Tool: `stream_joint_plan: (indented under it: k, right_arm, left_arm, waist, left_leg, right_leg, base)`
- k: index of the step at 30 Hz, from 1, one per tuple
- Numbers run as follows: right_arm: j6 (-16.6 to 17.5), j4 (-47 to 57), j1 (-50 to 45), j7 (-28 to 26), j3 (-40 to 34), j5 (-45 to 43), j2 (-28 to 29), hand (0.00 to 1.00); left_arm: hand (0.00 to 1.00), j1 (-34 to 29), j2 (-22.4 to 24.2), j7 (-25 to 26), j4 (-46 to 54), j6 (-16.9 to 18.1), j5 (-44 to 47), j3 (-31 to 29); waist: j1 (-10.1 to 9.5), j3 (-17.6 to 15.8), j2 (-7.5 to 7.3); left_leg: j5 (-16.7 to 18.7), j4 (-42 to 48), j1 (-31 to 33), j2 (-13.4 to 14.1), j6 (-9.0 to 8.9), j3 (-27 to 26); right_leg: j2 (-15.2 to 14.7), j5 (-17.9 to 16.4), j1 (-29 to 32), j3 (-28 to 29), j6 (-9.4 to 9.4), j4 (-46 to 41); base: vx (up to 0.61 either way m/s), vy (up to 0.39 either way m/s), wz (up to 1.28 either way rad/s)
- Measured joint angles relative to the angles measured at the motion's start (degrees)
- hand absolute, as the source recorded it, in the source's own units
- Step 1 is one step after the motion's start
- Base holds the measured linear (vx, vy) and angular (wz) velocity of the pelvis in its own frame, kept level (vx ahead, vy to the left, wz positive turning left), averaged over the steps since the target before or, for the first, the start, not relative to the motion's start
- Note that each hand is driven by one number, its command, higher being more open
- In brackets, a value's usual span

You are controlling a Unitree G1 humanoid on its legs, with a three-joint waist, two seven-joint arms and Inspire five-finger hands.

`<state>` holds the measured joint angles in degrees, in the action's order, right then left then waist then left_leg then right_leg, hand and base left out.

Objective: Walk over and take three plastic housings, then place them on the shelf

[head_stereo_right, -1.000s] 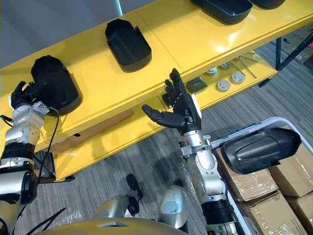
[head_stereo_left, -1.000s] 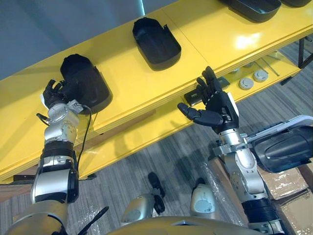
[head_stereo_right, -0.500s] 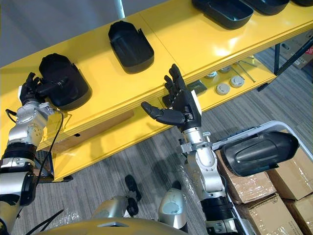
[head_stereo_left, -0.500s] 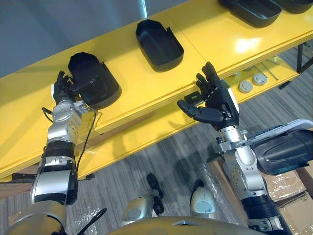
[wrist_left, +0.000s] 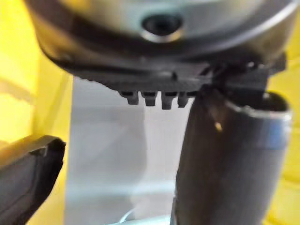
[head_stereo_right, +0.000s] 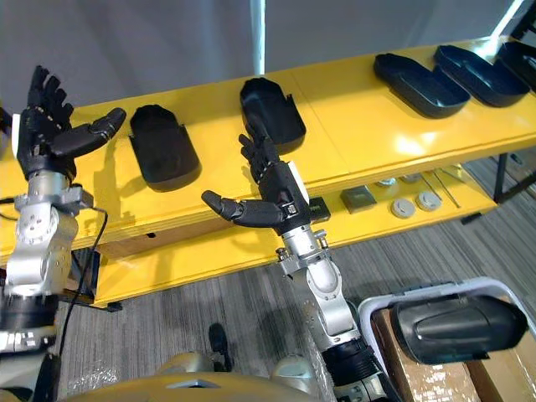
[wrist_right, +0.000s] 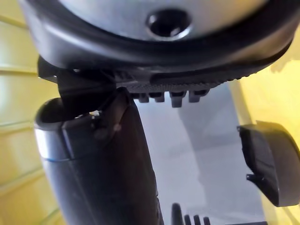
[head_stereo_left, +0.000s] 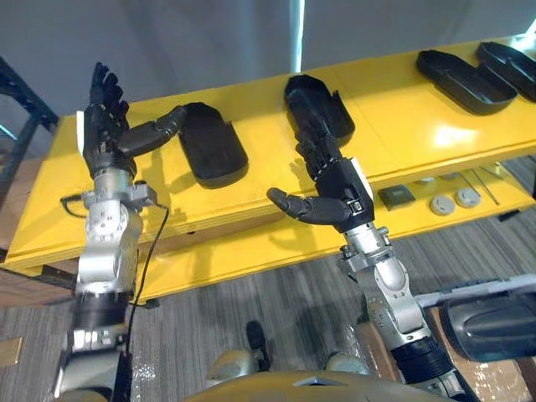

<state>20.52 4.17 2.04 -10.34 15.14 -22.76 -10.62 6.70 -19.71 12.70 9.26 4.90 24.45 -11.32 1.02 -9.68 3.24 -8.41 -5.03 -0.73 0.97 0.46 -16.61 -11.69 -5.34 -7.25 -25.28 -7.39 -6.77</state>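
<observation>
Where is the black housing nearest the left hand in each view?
Left eye view: black housing upper left, by left hand.
Right eye view: same housing, upper left.
Left wrist view: dark housing edge, possibly it.
Right wrist view: housing edge; cannot tell which.
Shared landmark: yellow shelf.

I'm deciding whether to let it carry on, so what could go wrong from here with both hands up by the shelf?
1. The open left hand has its thumb stretched toward the left housing; a sideways swing of that arm could shove the housing along the shelf.
2. The open right hand is raised in front of the second housing and the shelf's front edge; moving forward or dropping carelessly, it might clip either.
</observation>
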Motion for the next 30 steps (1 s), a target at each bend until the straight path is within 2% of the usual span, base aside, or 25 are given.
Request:
stream_joint_plan:
  k: [1,4,5,6,7,8,9,10,11,12,13,14,15,17,18,19,20,21,23,24,25,26,27,28,30]
  right_arm:
    - [0.09,-0.01,-0.45,0.03,0.01,-0.06,0.35,1.0]
    - [0.33,-0.69,-2.42,-0.65,0.96,-0.76,3.14,1.0]
    - [0.49,-2.09,-2.46,-0.68,1.48,-0.71,4.53,1.0]
    - [0.49,-2.83,-2.44,-0.64,1.92,-0.7,4.9,1.0]
    - [0.46,-4.74,-2.32,-0.52,3.62,-0.55,4.83,1.0]
    - [0.29,-6.39,-2.36,-0.36,5.73,-0.05,4.23,1.0]
    - [0.08,-6.69,-2.5,-0.43,6.87,0.06,3.91,1.0]
    - [-0.04,-6.59,-3.34,-0.82,8.05,0.08,3.68,1.0]
    - [-0.09,-6.55,-4.0,-1.0,8.46,0.04,3.59,1.0]
    - [-0.13,-6.54,-4.17,-1.06,8.46,-0.07,3.39,1.0]
    - [-0.16,-6.32,-4.23,-1.02,8.25,-0.18,2.92,1.0]
    - [-0.14,-5.58,-4.5,-1.1,7.7,-0.74,1.48,1.0]
    - [-0.16,-5.57,-4.57,-1.29,6.98,-1.27,1.09,1.0]
    - [-0.13,-5.55,-5.37,-1.55,4.91,-3.46,1.15,1.0]
    - [-0.11,-5.57,-6.02,-1.5,2.8,-5.91,1.37,1.0]
    - [0.03,-5.58,-6.01,-1.48,2.62,-5.9,1.41,1.0]
    - [0.84,-5.8,-6.01,-1.43,2.63,-5.85,1.66,1.0]
    - [1.65,-6.01,-6.15,-0.44,3.19,-5.51,2.33,1.0]
    - [2.98,-6.04,-6.26,1.87,3.69,-2.71,2.53,1.0]
    - [3.92,-6.38,-5.91,3.82,4.43,1.26,2.89,1.0]
    - [4.01,-6.43,-5.72,4.57,4.96,2.37,3.29,1.0]
    - [4.04,-6.41,-5.73,4.44,5.93,2.06,4.21,1.0]
    - [4.04,-6.33,-5.86,3.88,6.01,2.09,4.58,1.0]
    - [4.03,-6.05,-6.03,3.7,5.77,2.13,4.52,1.0]
    - [4.02,-4.76,-6.96,3.53,3.85,2.26,4.32,1.0]
  left_arm:
    - [1.0,-2.76,1.99,-0.07,2.13,0.67,0.44,0.03]
    - [1.0,-17.59,12.33,-0.19,10.03,2.92,2.25,3.2]
    - [1.0,-22.29,15.22,-0.22,10.35,2.95,2.55,5.66]
    - [1.0,-24.22,16.24,-0.18,10.0,2.85,2.55,6.95]
    - [1.0,-27.63,17.83,-0.19,8.6,2.57,3.12,8.91]
    - [1.0,-30.48,19.08,-0.28,6.58,2.4,4.49,9.66]
    - [1.0,-31.52,19.46,-0.29,5.49,2.4,4.69,9.77]
    - [1.0,-32.37,19.48,-0.74,2.82,2.42,4.8,10.01]
    - [1.0,-32.4,19.3,-1.65,0.18,2.49,5.48,10.5]
    - [1.0,-32.39,19.3,-2.0,-0.9,2.68,5.49,10.59]
    - [1.0,-32.28,19.23,-2.35,-2.18,3.34,5.41,11.45]
    - [1.0,-32.05,19.18,-2.92,-3.0,4.82,5.43,13.66]
    - [1.0,-31.62,19.16,-3.26,-3.07,5.17,5.46,14.42]
    - [1.0,-32.47,19.19,-3.41,-2.67,7.44,5.38,16.85]
    - [1.0,-32.22,19.08,-3.49,-2.67,7.32,5.31,17.81]
    - [1.0,-32.08,18.96,-3.49,-2.67,7.06,5.42,17.74]
    - [1.0,-31.52,18.38,-4.05,-2.69,6.35,5.44,17.72]
    - [1.0,-31.38,17.16,-5.49,-2.74,5.76,5.45,17.9]
    - [1.0,-31.26,15.79,-7.04,-2.76,4.53,5.32,18.78]
    - [1.0,-31.15,14.75,-7.5,-2.75,4.35,4.6,18.85]
    - [1.0,-30.98,14.2,-7.43,-2.74,4.35,4.34,18.57]
    - [1.0,-30.69,13.14,-7.13,-2.73,4.34,4.38,17.97]
    - [1.0,-30.14,11.94,-6.71,-2.73,4.32,4.76,17.48]
    - [1.0,-29.81,11.55,-6.39,-2.73,4.32,4.8,17.25]
    - [1.0,-28.53,11.04,-4.83,-2.74,4.07,5.29,17.6]
  waist:
    - [-0.28,0.41,-0.01]
    - [-1.32,1.12,-0.43]
    - [-1.97,0.83,-0.68]
    - [-2.5,0.61,-0.62]
    - [-3.54,0.38,-0.45]
    - [-4.84,0.24,-0.75]
    - [-5.12,0.08,-1.06]
    - [-5.57,-0.25,-1.91]
    - [-5.36,-0.2,-2.16]
    - [-5.18,-0.43,-2.91]
    - [-4.71,-0.06,-2.49]
    - [-3.72,0.16,-2.09]
    - [-3.61,0.18,-2.08]
    - [-3.16,0.24,-2.29]
    - [-3.04,0.1,-1.81]
    - [-2.99,0.25,-1.17]
    - [-2.57,0.17,-0.65]
    - [-3.05,-0.16,-1.67]
    - [-3.99,-0.08,-2.0]
    - [-4.49,-0.01,-2.08]
    - [-4.61,-0.05,-2.0]
    - [-4.54,0.01,-2.11]
    - [-4.25,0.15,-2.39]
    - [-3.99,-0.01,-2.11]
    - [-3.14,0.29,-2.74]
  left_leg:
    - [0.04,0.0,0.01,-0.03,-0.01,-0.02]
    - [1.16,2.45,0.8,0.41,-0.16,0.43]
    - [4.31,9.52,4.04,1.78,-0.37,1.14]
    - [6.06,13.63,5.76,2.83,-0.56,1.68]
    - [8.61,21.02,8.82,4.7,-1.77,3.78]
    - [8.98,24.67,10.21,5.37,-3.18,7.06]
    - [8.81,24.93,10.27,5.22,-4.8,8.26]
    - [10.9,28.81,11.25,6.08,-2.5,9.47]
    - [12.06,33.39,12.02,7.99,-2.17,10.37]
    - [12.22,34.53,12.07,8.9,-2.44,10.99]
    - [11.98,34.56,11.65,10.16,-2.68,12.32]
    - [9.45,29.47,9.65,11.07,-4.43,15.0]
    - [9.86,27.69,8.91,10.02,-5.51,16.01]
    - [10.32,26.7,9.71,8.28,-6.11,15.43]
    - [12.76,26.17,10.09,6.52,-7.4,15.3]
    - [14.3,25.66,9.78,6.59,-7.59,14.72]
    - [17.24,24.9,9.06,6.78,-6.66,11.19]
    - [17.44,26.23,8.69,6.52,-6.41,7.39]
    - [19.53,28.58,8.78,4.96,-4.83,6.4]
    - [21.37,29.56,9.09,4.39,-3.86,5.09]
    - [21.5,29.43,9.05,4.4,-3.65,4.25]
    - [21.31,28.45,8.75,4.41,-3.69,3.24]
    - [20.15,27.25,8.62,4.37,-3.9,3.34]
    - [19.53,26.46,8.58,4.3,-3.9,3.48]
    - [17.19,23.23,8.63,3.48,-3.83,4.77]
  right_leg:
    - [0.0,0.03,-0.01,0.02,-0.03,0.1]
    - [0.4,0.26,-1.23,-0.5,0.09,0.7]
    - [0.95,0.54,-1.69,-1.1,0.51,1.17]
    - [1.46,0.48,-1.69,-1.25,0.65,1.38]
    - [2.61,-0.15,-1.95,-1.32,1.64,1.27]
    - [2.83,-0.78,-1.91,-0.88,2.48,0.59]
    - [2.65,-0.93,-1.83,-0.64,2.73,0.35]
    - [1.78,-0.8,-1.19,-0.53,3.07,-0.27]
    - [0.84,-0.78,-0.02,0.51,3.11,-1.22]
    - [0.26,-0.82,0.98,1.3,3.07,-1.92]
    - [-0.73,-0.79,2.09,2.37,3.01,-2.7]
    - [-2.27,-0.21,4.34,3.62,1.87,-3.38]
    - [-2.96,0.12,5.15,4.28,1.37,-3.19]
    - [-4.13,1.77,5.45,4.34,0.16,-0.91]
    - [-5.62,5.53,3.84,2.84,-2.62,2.0]
    - [-5.8,6.09,3.41,1.91,-3.03,2.31]
    - [-6.5,6.87,2.25,0.87,-4.18,2.66]
    - [-8.43,7.61,1.29,0.68,-4.82,2.85]
    - [-10.31,8.32,1.03,1.04,-4.81,2.42]
    - [-11.3,9.05,1.93,1.15,-3.71,1.37]
    - [-11.61,9.45,2.66,0.85,-2.94,0.82]
    - [-11.61,9.62,4.15,0.58,-2.38,-0.33]
    - [-10.3,9.41,5.15,1.58,-2.17,-0.92]
    - [-9.83,9.02,5.56,2.26,-1.6,-1.12]
    - [-9.34,8.91,5.62,2.97,-1.36,-1.26]
  base:
    - [0.04,-0.001,0.02]
    - [0.04,-0.015,0.08]
    - [0.0,-0.039,0.18]
    - [-0.1,-0.029,0.14]
    - [-0.13,-0.008,-0.06]
    - [-0.14,-0.002,-0.13]
    - [-0.09,0.014,-0.25]
    - [-0.06,0.05,-0.24]
    - [-0.04,0.074,-0.29]
    - [0.01,0.133,-0.32]
    - [0.06,0.204,-0.33]
    - [0.07,0.248,-0.32]
    - [0.06,0.318,-0.23]
    - [0.05,0.351,0.13]
    - [0.04,0.283,0.44]
    - [0.03,0.3,0.6]
    - [0.02,0.312,0.3]
    - [0.02,0.306,0.24]
    - [-0.02,0.315,-0.15]
    - [-0.04,0.279,-0.33]
    - [-0.05,0.248,-0.38]
    - [0.01,0.105,-0.3]
    - [0.0,0.108,-0.22]
    - [0.02,0.002,0.06]
    - [0.0,-0.038,0.39]
